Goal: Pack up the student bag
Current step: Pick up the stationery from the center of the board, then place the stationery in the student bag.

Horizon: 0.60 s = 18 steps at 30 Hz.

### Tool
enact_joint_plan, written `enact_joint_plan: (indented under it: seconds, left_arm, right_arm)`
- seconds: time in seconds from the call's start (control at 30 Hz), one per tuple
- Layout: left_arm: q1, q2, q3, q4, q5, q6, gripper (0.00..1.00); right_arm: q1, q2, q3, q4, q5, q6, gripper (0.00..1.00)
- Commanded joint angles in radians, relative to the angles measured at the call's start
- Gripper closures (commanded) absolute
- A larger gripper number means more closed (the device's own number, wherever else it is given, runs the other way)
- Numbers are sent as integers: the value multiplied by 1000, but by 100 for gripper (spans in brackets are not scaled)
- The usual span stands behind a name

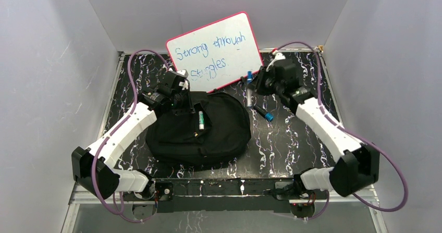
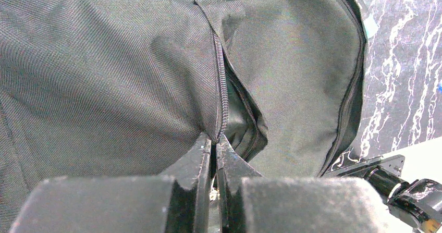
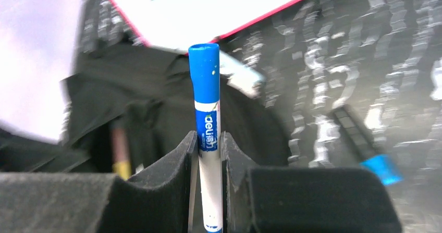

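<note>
left pincer [image 2: 215, 142] clamps the student bag [image 2: 104, 76] at its zip; right pincer [image 3: 208, 142], clamped on a blue marker [image 3: 204, 76], must next reach the gap.

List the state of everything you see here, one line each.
student bag, lying flat, zipper partly open
left tool, shut on the bag's zipper edge
right tool, shut on the blue marker
blue marker, capped, held upright
green marker, lying on the bag
dark marker, lying beside the bag
whiteboard, tilted at the back, written on
</note>
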Motion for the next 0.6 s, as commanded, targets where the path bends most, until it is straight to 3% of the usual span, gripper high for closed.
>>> enact_joint_plan:
  seconds: [0.0, 0.13, 0.43, 0.57]
  left_arm:
    - [0, -6, 63, 42, 32, 2, 100]
    - [0, -19, 56, 37, 34, 6, 100]
    - [0, -36, 40, 24, 57, 12, 100]
    - [0, -42, 51, 16, 58, 13, 100]
  right_arm:
    - [163, -154, -164, 286, 7, 265, 100]
    - [286, -220, -321, 528, 115, 380, 100]
    - [437, -70, -441, 900, 166, 529, 100]
    - [498, 12, -441, 1037, 208, 474, 100]
